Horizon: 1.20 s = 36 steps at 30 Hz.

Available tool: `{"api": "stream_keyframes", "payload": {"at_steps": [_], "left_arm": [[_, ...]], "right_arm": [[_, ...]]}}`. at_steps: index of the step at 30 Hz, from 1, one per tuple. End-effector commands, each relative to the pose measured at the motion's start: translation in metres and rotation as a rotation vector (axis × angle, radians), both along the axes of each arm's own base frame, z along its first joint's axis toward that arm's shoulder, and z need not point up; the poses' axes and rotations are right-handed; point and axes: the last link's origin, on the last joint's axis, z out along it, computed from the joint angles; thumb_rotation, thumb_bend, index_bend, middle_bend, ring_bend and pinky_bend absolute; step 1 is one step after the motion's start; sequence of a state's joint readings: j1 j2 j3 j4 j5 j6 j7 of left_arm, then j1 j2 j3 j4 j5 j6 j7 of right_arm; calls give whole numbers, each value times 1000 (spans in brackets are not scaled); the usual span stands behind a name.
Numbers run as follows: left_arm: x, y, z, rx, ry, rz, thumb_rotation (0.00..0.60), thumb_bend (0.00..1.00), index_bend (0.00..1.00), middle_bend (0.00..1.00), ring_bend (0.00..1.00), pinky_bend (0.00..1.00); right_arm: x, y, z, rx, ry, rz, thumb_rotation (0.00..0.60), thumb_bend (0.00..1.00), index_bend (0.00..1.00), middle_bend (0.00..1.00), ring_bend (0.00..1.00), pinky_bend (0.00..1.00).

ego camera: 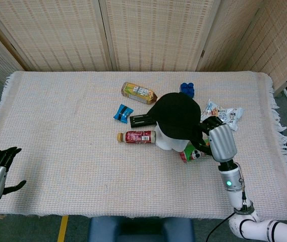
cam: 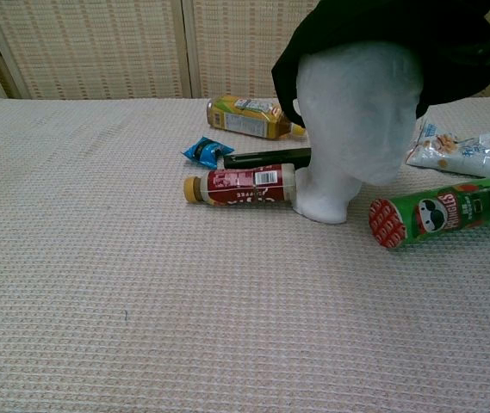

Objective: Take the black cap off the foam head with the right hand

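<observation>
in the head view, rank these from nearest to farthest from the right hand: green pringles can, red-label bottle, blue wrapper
1. green pringles can, right beside the right hand, partly under it.
2. red-label bottle, left of the foam head.
3. blue wrapper, further left and back.

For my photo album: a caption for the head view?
Right hand grips the black cap, tilting it off the white foam head.

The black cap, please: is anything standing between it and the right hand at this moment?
Nothing visible does. The right hand is already at the brim of the black cap, above the green can lying beside the foam head; it grips the brim.
</observation>
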<state>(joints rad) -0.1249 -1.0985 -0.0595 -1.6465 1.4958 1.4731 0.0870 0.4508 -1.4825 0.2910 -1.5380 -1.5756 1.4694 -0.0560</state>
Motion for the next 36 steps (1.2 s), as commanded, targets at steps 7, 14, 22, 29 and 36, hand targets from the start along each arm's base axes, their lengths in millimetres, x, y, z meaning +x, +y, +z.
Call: {"api": "stream_keyframes", "payload": {"at_steps": [7, 14, 22, 29, 36], "left_arm": [[2, 2, 0, -3, -3, 2, 600, 46, 192, 172, 186, 164], [3, 4, -1, -9, -4, -3, 600, 45, 192, 172, 186, 164], [2, 4, -3, -11, -1, 0, 600, 46, 192, 173, 186, 164], [6, 6, -7, -20, -2, -13, 600, 45, 191, 173, 185, 164], [10, 6, -9, -24, -3, -29, 600, 46, 191, 173, 186, 164]], "right_arm": [[3, -15, 6, -104, 22, 28, 600, 589, 840, 769, 576, 426], [7, -38, 16, -170, 77, 15, 600, 592, 842, 770, 577, 426], [-11, -59, 45, -229, 142, -45, 600, 590, 842, 770, 575, 427], [-53, -55, 61, -212, 229, -124, 600, 593, 842, 770, 567, 426], [-90, -50, 52, -140, 281, -188, 600, 592, 842, 770, 560, 426]]}}
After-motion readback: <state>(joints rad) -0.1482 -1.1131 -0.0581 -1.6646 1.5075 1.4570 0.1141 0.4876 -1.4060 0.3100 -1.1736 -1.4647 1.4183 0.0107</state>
